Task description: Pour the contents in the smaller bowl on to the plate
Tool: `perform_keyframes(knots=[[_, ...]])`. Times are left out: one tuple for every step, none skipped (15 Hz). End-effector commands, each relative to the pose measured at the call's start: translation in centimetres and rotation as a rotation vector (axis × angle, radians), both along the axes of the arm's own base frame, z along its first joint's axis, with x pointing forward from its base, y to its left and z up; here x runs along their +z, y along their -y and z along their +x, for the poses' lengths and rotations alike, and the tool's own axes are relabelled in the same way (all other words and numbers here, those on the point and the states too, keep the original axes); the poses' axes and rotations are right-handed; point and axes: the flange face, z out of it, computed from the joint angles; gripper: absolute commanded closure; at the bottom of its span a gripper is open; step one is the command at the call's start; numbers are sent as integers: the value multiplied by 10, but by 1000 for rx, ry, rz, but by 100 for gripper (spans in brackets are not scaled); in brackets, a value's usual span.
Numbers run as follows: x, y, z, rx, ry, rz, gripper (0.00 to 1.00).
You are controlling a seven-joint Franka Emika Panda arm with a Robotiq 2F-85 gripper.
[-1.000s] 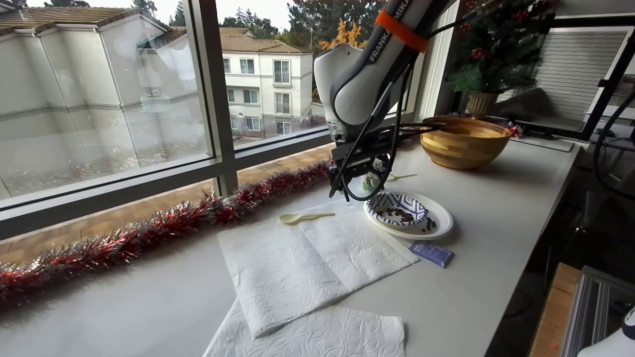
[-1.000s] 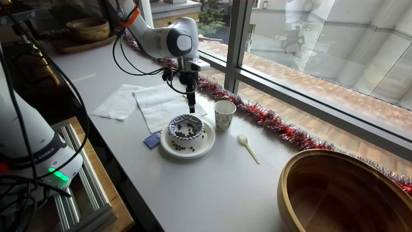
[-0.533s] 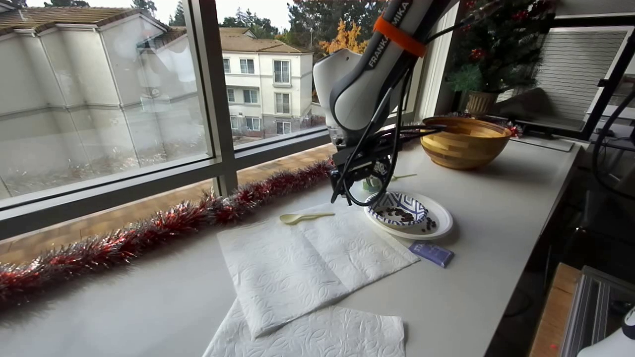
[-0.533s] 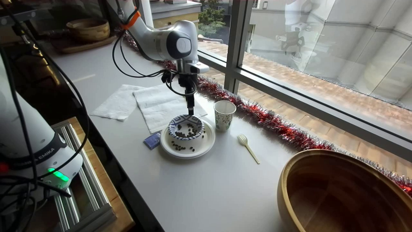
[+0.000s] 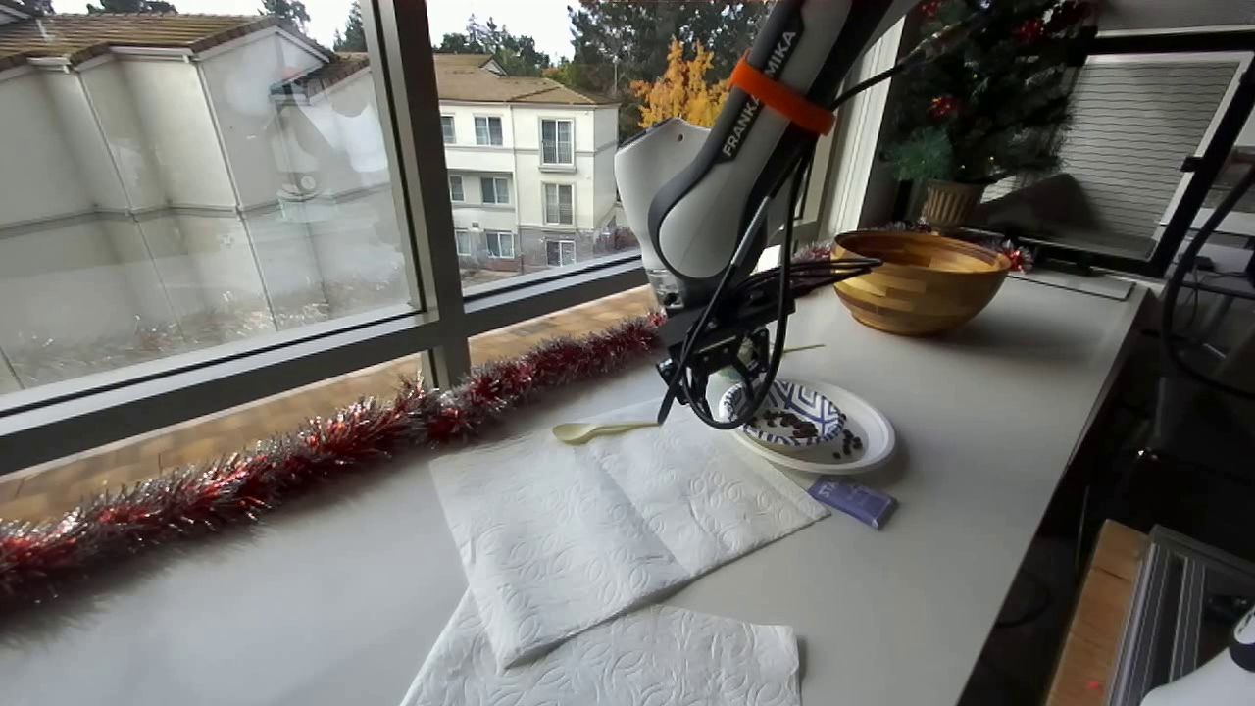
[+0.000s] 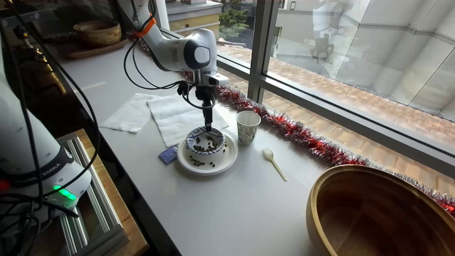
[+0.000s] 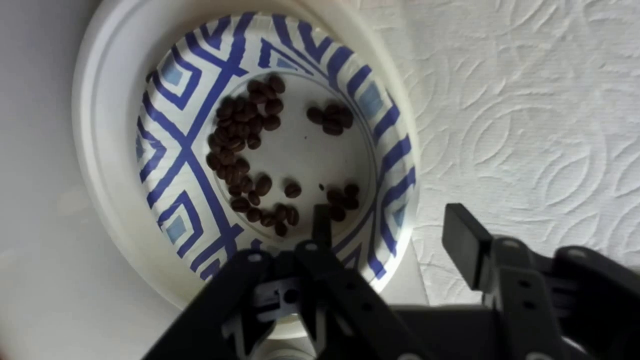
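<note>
One claw [image 7: 392,235], black, pointed downward, its two fingers [image 7: 465,245] spread wide apart. In the wrist view, one finger is seen over the inside of the bowl [image 7: 300,155] and the second outside it, over the napkin [image 7: 505,130]; part of the rim is thus framed by the gap. In an exterior view, the claw's tip is seen at the bowl's rim on the napkin side. Whether the rim is touched cannot be told.

One bowl, white, blue-patterned, set mouth up on the plate [image 6: 225,164], toward the napkin side.

A quantity of beans [image 7: 235,135], dark brown, held mostly in the bowl: massed along one side of its bottom, with small clusters opposite; a few are scattered on the plate beside it.

One packet [image 6: 167,155], blue, laid just beside the plate.

One cup [image 6: 248,128], patterned, stood upright between plate and garland [image 6: 298,132].

One fork [image 6: 271,158], pale, laid near the cup.

One spoon [image 5: 603,429], pale, laid at the napkin's edge.

One further napkin [image 5: 647,657], partly overlapped by the first.

One wooden bowl [image 5: 920,299], large, placed on the table [image 5: 931,549], well apart from the plate.

One garland, red and silver, run along the table's edge.
</note>
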Motion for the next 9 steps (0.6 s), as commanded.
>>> perform_keyframes(knots=[[1,0,-1,-2,-16,-11,41],[2,0,-1,-2,-17,-10,45],[2,0,-2,-2,-19,-10,45],[2,0,-2,-1,-19,-11,49],[1,1,-2,1,-25,-12,48],[-1,2,-2,-1,-29,-14,51],[-2,2,-3,-1,-35,-14,51],[-4,3,-3,-2,-39,-17,52],[-5,4,-4,-3,-40,-18,51]])
